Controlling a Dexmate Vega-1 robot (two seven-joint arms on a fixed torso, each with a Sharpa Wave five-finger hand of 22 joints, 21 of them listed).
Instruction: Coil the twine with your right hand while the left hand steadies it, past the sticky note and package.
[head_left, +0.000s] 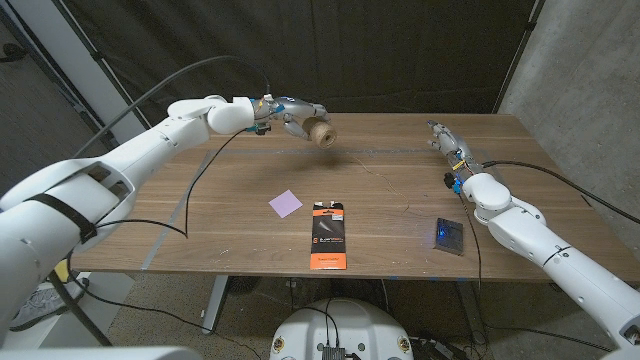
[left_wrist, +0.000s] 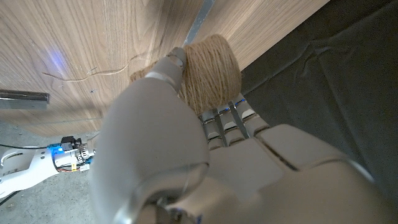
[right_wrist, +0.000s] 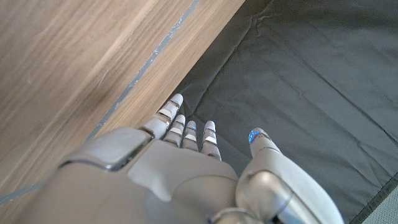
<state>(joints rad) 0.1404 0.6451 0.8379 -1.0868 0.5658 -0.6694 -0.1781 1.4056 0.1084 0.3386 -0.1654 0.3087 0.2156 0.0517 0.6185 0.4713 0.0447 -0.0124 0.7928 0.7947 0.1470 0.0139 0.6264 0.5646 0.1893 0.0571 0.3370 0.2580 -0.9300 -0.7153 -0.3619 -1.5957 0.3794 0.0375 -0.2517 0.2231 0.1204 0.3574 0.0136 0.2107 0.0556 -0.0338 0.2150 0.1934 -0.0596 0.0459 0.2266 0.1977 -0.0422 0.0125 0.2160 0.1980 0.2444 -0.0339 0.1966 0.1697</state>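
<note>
Gripping the ball of twine (head_left: 320, 133) above the far left part of the wooden table (head_left: 400, 190), the left hand (head_left: 290, 113) has its fingers wrapped round the tan spool, as the left wrist view shows closely, with the thumb on one side of the twine and the other fingers (left_wrist: 227, 121) behind it. A thin loose strand (head_left: 385, 178) trails from the ball across the tabletop toward the right. The right hand (head_left: 445, 140) is over the far right of the table, near the back edge, holding nothing; in the right wrist view its fingers (right_wrist: 186, 130) are straight and lie close together, with the thumb set a little apart. Nearer the robot, a purple sticky note (head_left: 285, 203) lies left of centre, and just to its right is a black and orange package (head_left: 328, 235). A small dark box (head_left: 449, 235) with a blue light sits near the right forearm
</note>
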